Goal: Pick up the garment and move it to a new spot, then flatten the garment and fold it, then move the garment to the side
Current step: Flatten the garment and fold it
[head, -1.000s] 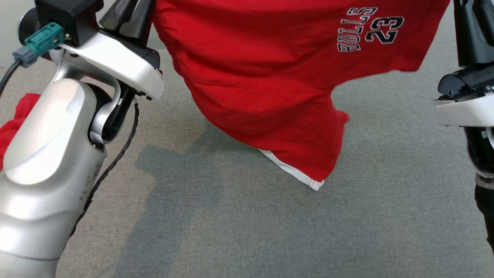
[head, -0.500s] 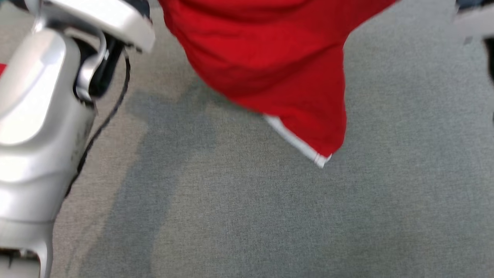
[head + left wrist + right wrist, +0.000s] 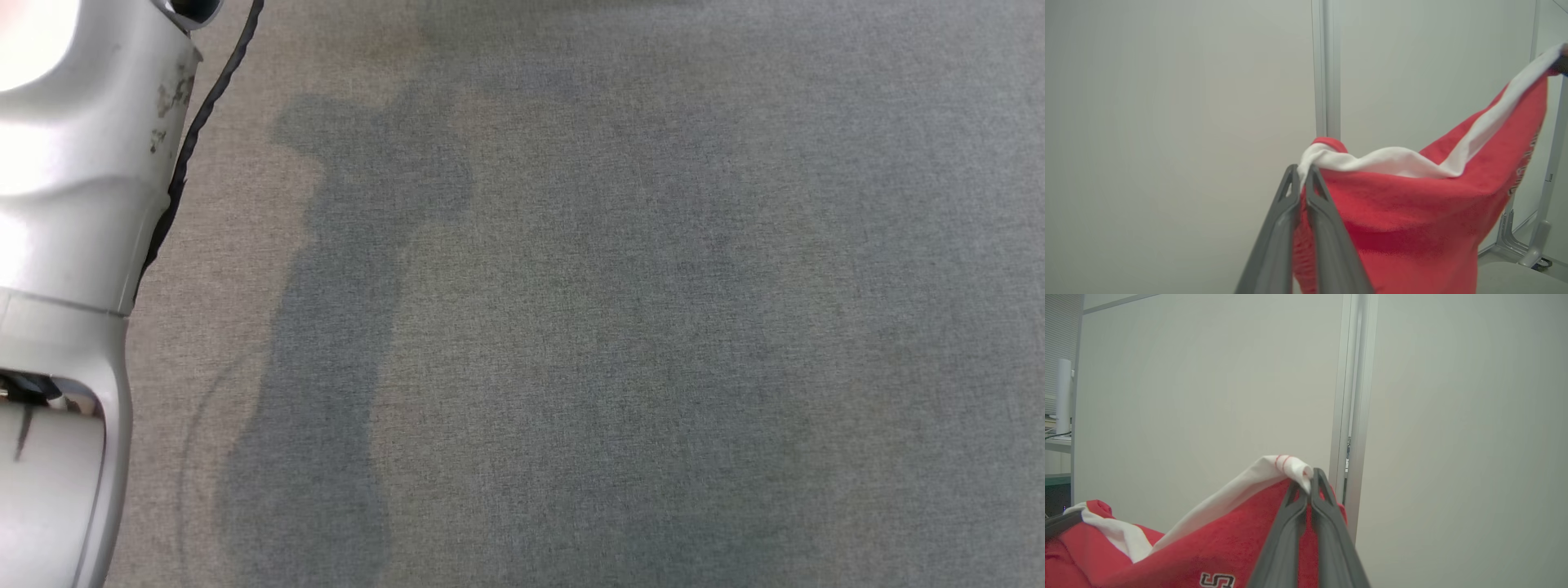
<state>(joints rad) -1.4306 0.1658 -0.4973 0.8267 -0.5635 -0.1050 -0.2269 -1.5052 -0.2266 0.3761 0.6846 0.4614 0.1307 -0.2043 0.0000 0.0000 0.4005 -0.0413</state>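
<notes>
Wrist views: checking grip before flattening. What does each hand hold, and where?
The red garment, by its white band: left hand and right hand pinch separate spots along it.

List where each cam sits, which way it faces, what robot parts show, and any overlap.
Head view: on the head, facing down at grey woven fabric surface; pale silver left forearm at left edge.
Left wrist view: on left wrist, facing along left claw toward pale wall panel; claw shut on red fabric garment with white trim.
Right wrist view: on right wrist, facing along right claw toward pale wall panel; claw shut on the garment's trim.
Shared: both wrist views show that garment.
</notes>
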